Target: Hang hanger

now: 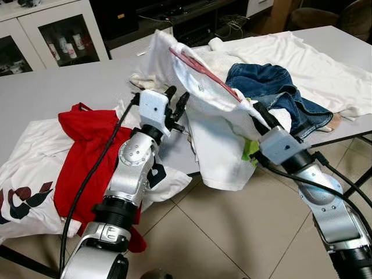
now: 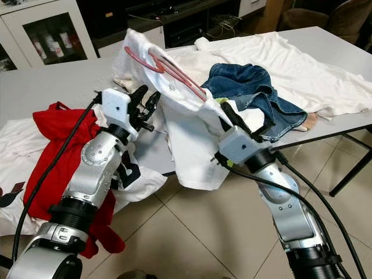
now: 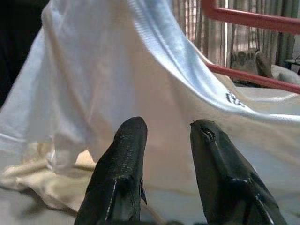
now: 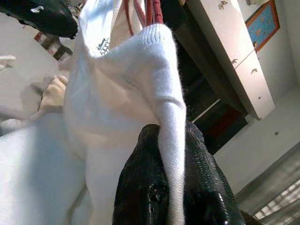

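Note:
A red hanger (image 1: 200, 72) sits inside the neck of a white shirt (image 1: 216, 148), which is lifted off the grey table (image 1: 52, 87) and drapes over its front edge. My right gripper (image 1: 256, 114) holds the shirt up from below at its right shoulder. In the right wrist view a fold of the shirt (image 4: 164, 117) is pinched between the black fingers (image 4: 140, 187), with the hanger's red bars (image 4: 145, 9) just beyond. My left gripper (image 1: 177, 94) stands open beside the shirt's left side, not touching it. The left wrist view looks at the shirt (image 3: 117, 70) and the hanger (image 3: 248, 18).
Blue jeans (image 1: 279, 87) lie behind the right gripper on another white garment (image 1: 314, 58). A red garment (image 1: 87, 151) and a printed white shirt (image 1: 23, 186) hang over the table's left front. A glass-door cabinet (image 1: 58, 29) stands at the back. Tiled floor (image 1: 232, 232) lies below.

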You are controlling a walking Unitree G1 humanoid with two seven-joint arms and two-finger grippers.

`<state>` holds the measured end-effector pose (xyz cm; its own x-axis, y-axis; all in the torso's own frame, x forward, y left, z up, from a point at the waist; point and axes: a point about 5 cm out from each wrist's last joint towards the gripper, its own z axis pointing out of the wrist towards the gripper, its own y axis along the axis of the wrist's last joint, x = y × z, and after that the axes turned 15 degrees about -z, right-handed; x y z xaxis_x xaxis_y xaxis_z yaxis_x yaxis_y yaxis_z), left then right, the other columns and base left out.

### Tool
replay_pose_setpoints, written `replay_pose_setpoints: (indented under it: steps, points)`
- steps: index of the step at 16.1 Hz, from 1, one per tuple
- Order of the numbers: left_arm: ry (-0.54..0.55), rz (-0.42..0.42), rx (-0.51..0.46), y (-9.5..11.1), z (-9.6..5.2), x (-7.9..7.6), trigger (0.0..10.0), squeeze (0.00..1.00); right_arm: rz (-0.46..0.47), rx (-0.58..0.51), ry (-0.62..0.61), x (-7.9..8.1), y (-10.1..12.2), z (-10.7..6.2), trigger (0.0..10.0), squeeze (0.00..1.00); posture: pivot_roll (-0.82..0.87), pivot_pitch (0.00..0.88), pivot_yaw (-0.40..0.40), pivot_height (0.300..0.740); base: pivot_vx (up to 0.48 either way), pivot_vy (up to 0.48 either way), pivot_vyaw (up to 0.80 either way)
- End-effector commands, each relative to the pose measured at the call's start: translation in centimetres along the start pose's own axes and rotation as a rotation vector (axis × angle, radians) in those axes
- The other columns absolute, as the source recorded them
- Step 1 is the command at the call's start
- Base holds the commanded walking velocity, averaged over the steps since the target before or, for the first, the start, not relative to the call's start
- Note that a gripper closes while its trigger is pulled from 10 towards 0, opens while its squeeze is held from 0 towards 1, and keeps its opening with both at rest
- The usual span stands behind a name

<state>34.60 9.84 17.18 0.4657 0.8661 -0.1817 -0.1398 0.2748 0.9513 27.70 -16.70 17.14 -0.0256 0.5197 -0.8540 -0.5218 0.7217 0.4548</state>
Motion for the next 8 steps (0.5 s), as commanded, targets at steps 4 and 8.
replay_pose_setpoints:
  steps: [4, 8]
  points:
    - [0.017, -0.230, -0.020, 1.0, 0.6, 0.2, 10.0, 0.00, -0.037, -0.032, -0.022, 0.3, 0.6, -0.3, 10.0, 0.00, 0.04, 0.000, 0.123, 0.740, 0.000, 0.000, 0.00]
    - [-0.133, -0.349, 0.035, 1.0, 0.4, -1.0, 10.0, 0.00, -0.057, 0.011, -0.013, 1.0, 0.2, -0.4, 10.0, 0.00, 0.04, 0.000, 0.128, 0.740, 0.000, 0.000, 0.00]
